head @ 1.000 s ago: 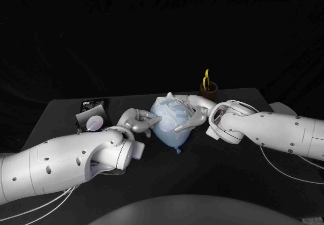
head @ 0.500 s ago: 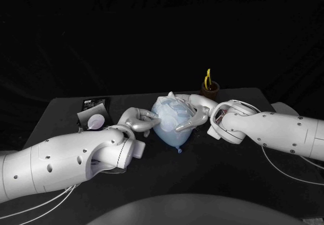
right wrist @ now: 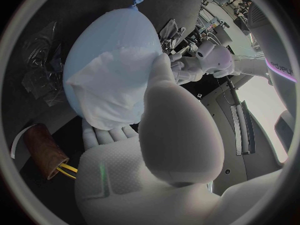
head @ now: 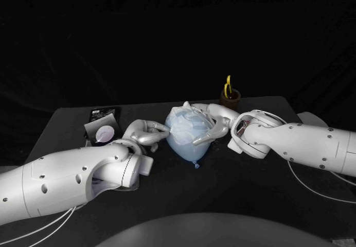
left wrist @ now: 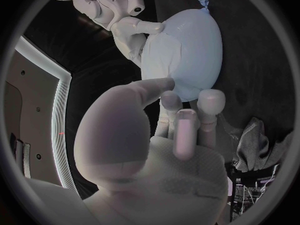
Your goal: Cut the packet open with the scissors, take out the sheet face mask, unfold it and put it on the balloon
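The balloon [head: 190, 146] lies in the middle of the table [head: 252, 180] with its knot toward 6 o'clock. The sheet mask [head: 190, 121] is draped over its fat end, toward 12 o'clock. The mask looks rumpled and bunched rather than flat. In the right wrist view it covers roughly the wide half of the balloon, and its edges are creased.

The right hand [head: 213, 126] holds the balloon from 3 o'clock, with its fingers underneath and its thumb laid across the mask on top. The left hand [head: 147, 133] sits at 9 o'clock, just beside the balloon. It has the mask's edge in it, pinched between thumb and finger and drawn outward. I cannot tell whether the fingertips touch the balloon.

I judge this to be the last step: the mask is out, unfolded and on the balloon, and only the fit is left to settle. The next move calls for the left hand to let go of the wrinkled edge, then press and stroke it down from 9 o'clock. The right hand would need to keep a light, steady hold so the balloon neither rolls nor squeezes out.

Further out, the cut packet [head: 102, 132] rests at about 9 o'clock near the table's edge. At 1 o'clock, well apart from the balloon, a brown cup [head: 230, 96] holds the scissors [head: 227, 82], yellow handles up.
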Robot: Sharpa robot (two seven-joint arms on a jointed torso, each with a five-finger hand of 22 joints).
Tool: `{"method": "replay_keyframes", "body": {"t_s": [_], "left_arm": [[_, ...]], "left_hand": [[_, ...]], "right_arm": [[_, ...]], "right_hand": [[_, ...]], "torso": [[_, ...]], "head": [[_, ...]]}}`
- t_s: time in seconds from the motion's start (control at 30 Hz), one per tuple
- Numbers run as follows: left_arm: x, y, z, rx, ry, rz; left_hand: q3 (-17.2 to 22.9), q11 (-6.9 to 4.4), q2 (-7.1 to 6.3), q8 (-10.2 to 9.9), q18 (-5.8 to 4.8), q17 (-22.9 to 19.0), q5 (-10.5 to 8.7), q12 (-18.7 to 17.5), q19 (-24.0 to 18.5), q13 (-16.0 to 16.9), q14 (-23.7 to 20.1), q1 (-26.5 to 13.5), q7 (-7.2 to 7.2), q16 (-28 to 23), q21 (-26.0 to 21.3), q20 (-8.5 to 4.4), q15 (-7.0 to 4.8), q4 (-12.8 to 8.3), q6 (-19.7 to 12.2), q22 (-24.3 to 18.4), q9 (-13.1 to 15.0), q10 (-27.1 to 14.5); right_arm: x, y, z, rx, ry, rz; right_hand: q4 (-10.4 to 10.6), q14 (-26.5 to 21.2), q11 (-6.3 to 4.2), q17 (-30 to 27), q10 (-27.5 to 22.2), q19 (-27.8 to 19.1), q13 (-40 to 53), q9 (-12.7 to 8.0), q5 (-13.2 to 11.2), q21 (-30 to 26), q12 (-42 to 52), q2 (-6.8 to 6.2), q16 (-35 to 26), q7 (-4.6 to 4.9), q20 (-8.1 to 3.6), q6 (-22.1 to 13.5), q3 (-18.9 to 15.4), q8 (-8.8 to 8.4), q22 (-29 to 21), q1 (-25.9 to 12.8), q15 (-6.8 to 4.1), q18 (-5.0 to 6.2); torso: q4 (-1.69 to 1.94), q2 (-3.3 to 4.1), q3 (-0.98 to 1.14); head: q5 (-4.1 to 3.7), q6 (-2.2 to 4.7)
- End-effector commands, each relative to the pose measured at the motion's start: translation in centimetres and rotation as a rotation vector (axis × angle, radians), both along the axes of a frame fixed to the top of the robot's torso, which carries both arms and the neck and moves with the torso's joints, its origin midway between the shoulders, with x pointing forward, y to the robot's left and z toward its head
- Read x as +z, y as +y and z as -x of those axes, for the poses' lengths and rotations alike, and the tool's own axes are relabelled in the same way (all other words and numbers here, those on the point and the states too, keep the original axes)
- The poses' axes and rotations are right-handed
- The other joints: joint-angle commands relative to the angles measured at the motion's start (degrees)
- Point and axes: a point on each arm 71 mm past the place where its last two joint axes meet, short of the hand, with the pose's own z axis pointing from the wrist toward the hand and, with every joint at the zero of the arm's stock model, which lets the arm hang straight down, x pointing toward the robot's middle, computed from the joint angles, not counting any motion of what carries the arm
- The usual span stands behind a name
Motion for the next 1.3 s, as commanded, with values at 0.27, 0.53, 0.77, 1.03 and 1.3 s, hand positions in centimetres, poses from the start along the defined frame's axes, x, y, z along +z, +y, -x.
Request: {"method": "replay_keyframes", "body": {"t_s": [0.27,0.53,0.77,1.03,1.3], "left_arm": [[-0.1,0.6,0.2,0.002,0.017,0.012],[-0.5,0.9,0.3,-0.015,0.074,0.017],[-0.5,0.1,0.4,-0.060,0.080,0.053],[-0.2,-1.0,0.6,-0.141,0.061,0.081],[-0.3,-1.4,0.6,-0.166,0.059,0.079]], "left_hand": [[0.4,-1.43,-0.04,0.5,-0.64,6.5,2.94,0.5,0.6,0.7,4.0,-1.7,-0.34,0.5,1.0,-0.09,-0.51,-1.5,-0.4,0.9,8.8,2.1],[-0.4,-1.20,0.74,0.3,-0.24,5.3,2.68,-0.9,-0.8,-1.3,3.7,-3.1,-0.05,0.2,-0.1,-0.10,-0.26,-1.3,-1.1,-1.2,9.6,1.0],[-11.4,1.86,1.46,-6.3,0.99,-1.7,-1.28,-9.4,-6.1,-12.7,1.2,-5.4,2.97,-1.7,-6.7,2.07,2.42,1.1,-9.4,-9.5,7.1,-8.8],[-19.5,2.86,-0.21,-10.3,1.79,-5.3,-3.95,-9.9,-8.5,-13.1,-0.6,-4.6,4.07,-2.5,-10.5,3.31,3.54,1.7,-10.9,-14.1,4.0,-10.8],[-21.3,3.02,0.25,-11.3,1.89,-5.7,-5.41,-10.0,-8.8,-13.3,-0.9,-3.1,4.21,-2.5,-11.2,3.43,3.67,1.8,-11.1,-14.9,2.9,-11.4]], "right_arm": [[-0.8,0.3,0.7,0.037,0.042,0.014],[-0.8,0.3,0.8,0.041,0.042,0.010],[-0.8,0.3,0.9,0.044,0.042,0.007],[-0.8,0.4,0.9,0.045,0.042,0.007],[-0.8,0.4,0.9,0.046,0.043,0.007]], "right_hand": [[0.0,0.0,-0.03,-0.1,0.2,0.4,0.0,0.0,-0.2,0.3,0.1,-0.04,0.2,9.23,0.14,0.3,-0.4,0.19,0.0,0.0,0.08,0.37],[0.0,-0.2,0.00,-0.2,0.0,0.4,0.0,0.0,-0.1,0.3,0.0,-0.27,0.1,9.23,0.14,0.3,-0.8,0.17,-0.1,-0.1,0.11,0.35],[0.0,-0.3,0.01,-0.3,-0.1,0.4,0.0,0.0,-0.1,0.3,0.0,-0.35,0.1,9.23,0.14,0.2,-0.9,0.14,-0.1,-0.1,0.12,0.34],[0.0,-0.3,0.01,-0.3,-0.1,0.4,0.0,0.0,-0.1,0.3,0.0,-0.35,0.1,9.23,0.14,0.2,-0.9,0.14,-0.1,-0.1,0.12,0.34],[0.0,-0.3,0.01,-0.3,-0.1,0.4,0.0,0.0,-0.1,0.3,0.0,-0.35,0.1,9.23,0.14,0.2,-0.9,0.14,-0.1,-0.1,0.12,0.34]], "torso": [[-0.05,0.00,0.02],[-0.05,-0.03,0.05],[-0.06,0.00,0.02],[-0.06,0.03,0.05],[-0.05,-0.02,0.03]], "head": [[0.02,0.08],[-0.06,0.26],[0.07,0.29],[0.03,0.29],[-0.07,0.38]]}}
